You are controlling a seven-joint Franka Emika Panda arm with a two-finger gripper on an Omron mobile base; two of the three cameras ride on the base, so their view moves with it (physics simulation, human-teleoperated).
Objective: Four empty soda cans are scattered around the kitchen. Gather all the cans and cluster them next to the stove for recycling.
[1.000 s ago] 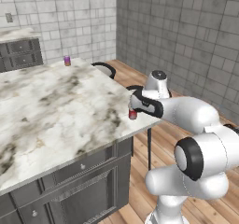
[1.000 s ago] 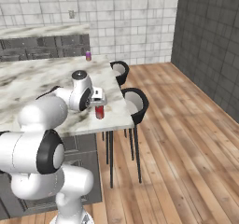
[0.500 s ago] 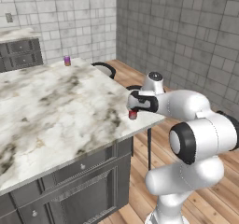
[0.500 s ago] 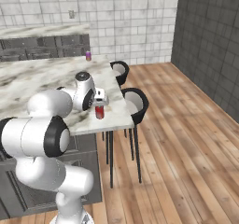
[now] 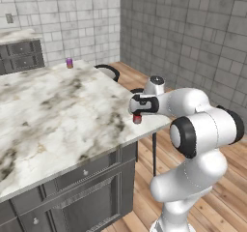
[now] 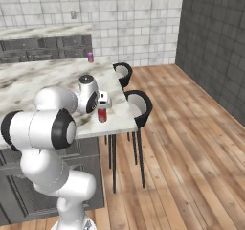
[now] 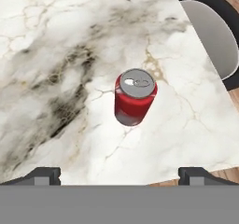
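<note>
Standing upright on the marble counter [image 7: 56, 78], the red soda can [image 7: 134, 101] sits directly below the gripper [image 7: 119, 174], roughly centred between the two dark fingertips [image 7: 44, 175], which are spread as wide as they go with nothing held. In the left base view the gripper [image 5: 137, 111] hangs just above the can [image 5: 137, 118], near the counter's corner edge, and the right base view shows the same can [image 6: 102, 114] under the hand, close to the stools [image 6: 139, 104].

An empty can like this is probably very light and thin-walled, so it should lift easily but could dent under a hard squeeze or tip if nudged off-centre. Its painted sides look smooth and likely a little slippery. The best hold is probably across the round body at about mid-height, fingers on opposite sides, rather than on the tapered silver top.

Well beyond the gripper, at the far end of the counter, a small purple can [image 5: 69, 63] stands upright; it is too small to read any detail. The stove cannot be made out from here, and the other cans are not visible. How close the fingertips are to the red can's top is hard to judge from these angles.
</note>
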